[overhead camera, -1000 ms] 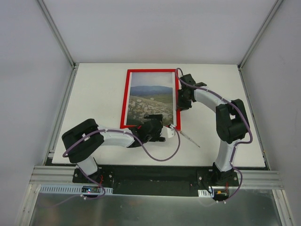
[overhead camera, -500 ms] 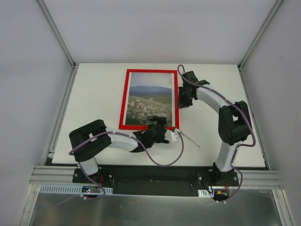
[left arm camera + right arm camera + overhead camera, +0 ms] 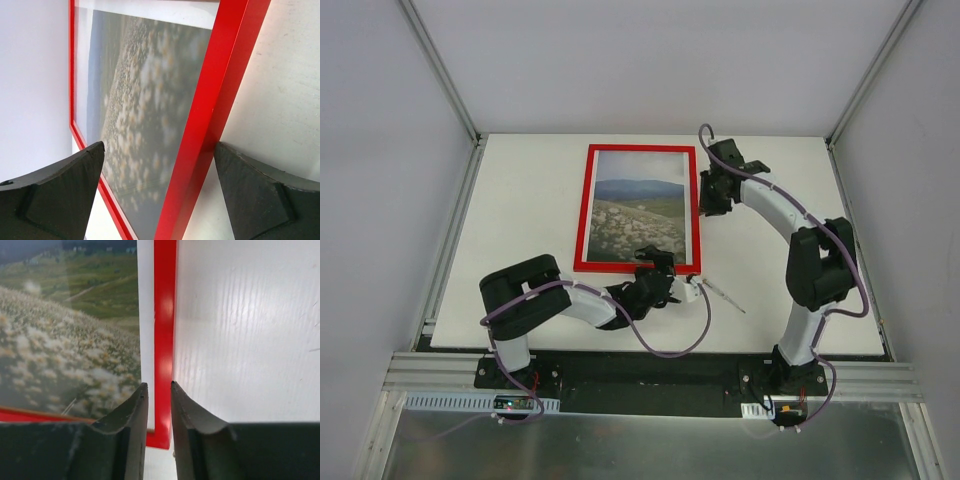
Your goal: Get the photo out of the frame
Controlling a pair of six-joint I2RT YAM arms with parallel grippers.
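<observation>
Left gripper [image 3: 159,145], released, has slid to the frame's [image 3: 582,210] near-right corner; right gripper [image 3: 159,384] has narrowed astride its right rail, grasp indeterminate. Photo [image 3: 638,205] remains inside frame; removal not begun.

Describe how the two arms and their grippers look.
The left arm and right arm match: white tube-like links between bulky black joint housings, with thin purple cables looping loosely alongside. A small white block sits at the left wrist. The left gripper and right gripper each have two matte black, wedge-shaped fingers tapering to blunt tips.
</observation>
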